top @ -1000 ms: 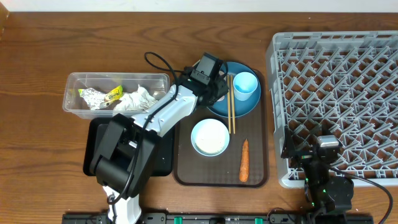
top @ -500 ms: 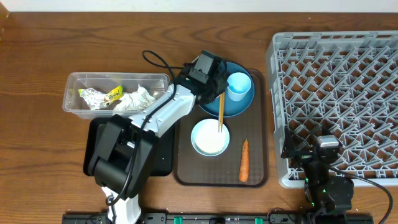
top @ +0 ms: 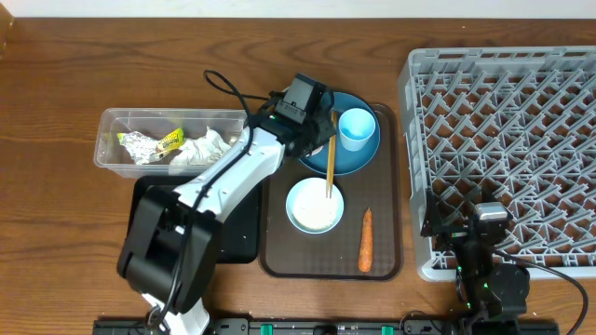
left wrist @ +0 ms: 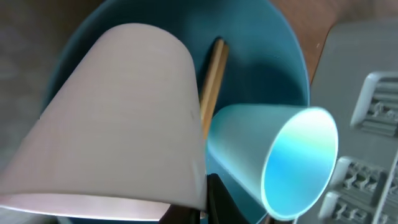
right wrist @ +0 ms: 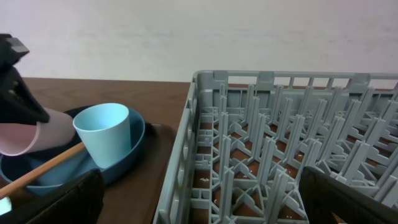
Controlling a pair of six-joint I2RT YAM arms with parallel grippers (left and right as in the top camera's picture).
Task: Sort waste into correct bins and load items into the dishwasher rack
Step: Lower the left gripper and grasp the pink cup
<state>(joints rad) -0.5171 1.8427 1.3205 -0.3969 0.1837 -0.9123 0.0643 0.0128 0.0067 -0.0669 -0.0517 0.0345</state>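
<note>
Got left claw (top: 315,135) pinched shut on pink cup (left wrist: 118,118) over the left half of blue plate (top: 358,160). Seeing that cup tipped on its side in the left wrist view, mouth toward the camera; hidden under the arm from overhead.

Seeing light blue cup (top: 357,127) upright on the plate, on its right half, just beside the pink one; can't tell if touching.

Seeing chopsticks (top: 329,167) running from the plate's middle out over its near edge, lower end lying in white bowl (top: 312,209). Can only make out one stick for sure.

Have the bowl just off the plate's near edge, upright, and the carrot (top: 366,240) further toward the robot and right of the bowl. Plate, bowl and carrot all on brown serving tray (top: 307,259).

Left of the plate, off the tray on the counter (top: 56,233): clear tub (top: 112,121) with white tissues (top: 207,149) and foil wrapper (top: 149,144) inside.

Near-left of the plate: black tray (top: 240,228), partly under the left arm.

Right of the plate, beside the serving tray: dishwasher rack (top: 503,140), nothing loaded.

Got right claw (right wrist: 199,186) spread wide and holding nothing, low at the rack's near-left corner, well apart from the plate.
</note>
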